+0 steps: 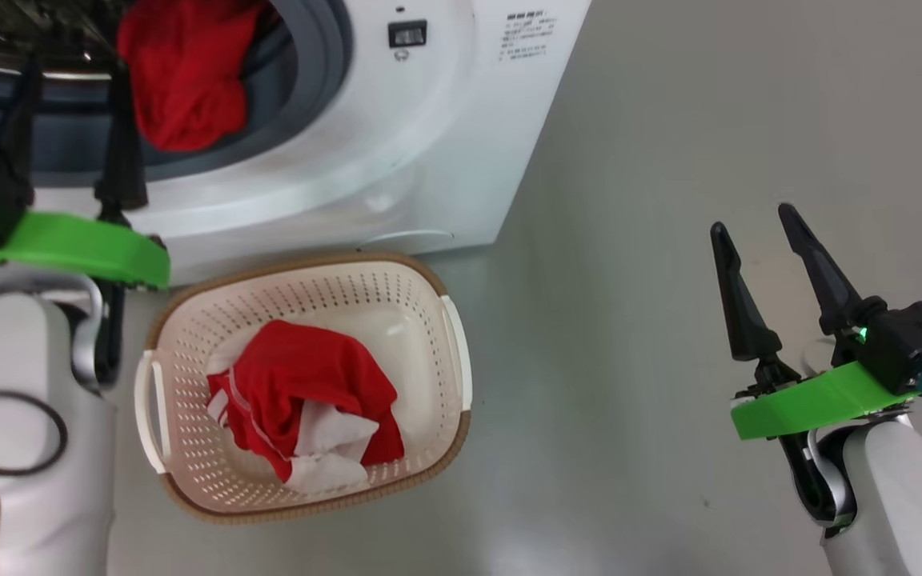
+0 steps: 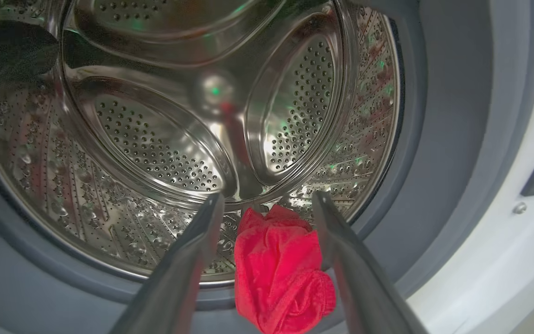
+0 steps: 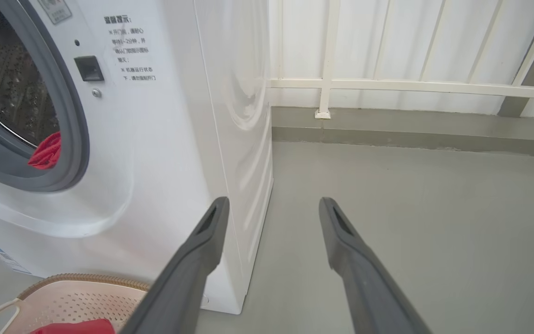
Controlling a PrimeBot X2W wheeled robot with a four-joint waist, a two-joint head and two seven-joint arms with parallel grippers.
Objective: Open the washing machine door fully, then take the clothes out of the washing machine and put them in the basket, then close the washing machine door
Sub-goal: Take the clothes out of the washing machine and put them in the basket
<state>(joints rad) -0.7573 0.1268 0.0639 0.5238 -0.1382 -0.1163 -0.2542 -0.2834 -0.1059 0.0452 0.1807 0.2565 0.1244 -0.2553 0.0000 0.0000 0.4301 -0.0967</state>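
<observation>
The white washing machine stands with its mouth uncovered; the washing machine door is out of view. One piece of the red clothes droops over the grey gasket at the drum's lower edge. My left gripper is open at the mouth. In the left wrist view, the left gripper frames that garment without gripping it. The cream basket sits on the floor before the machine and holds a red and white garment. My right gripper hovers open and empty over the floor at the right.
Bare grey floor stretches right of the machine. In the right wrist view a white railing and a low kerb close off the far side. The steel drum looks bare behind the garment. The door latch socket sits right of the mouth.
</observation>
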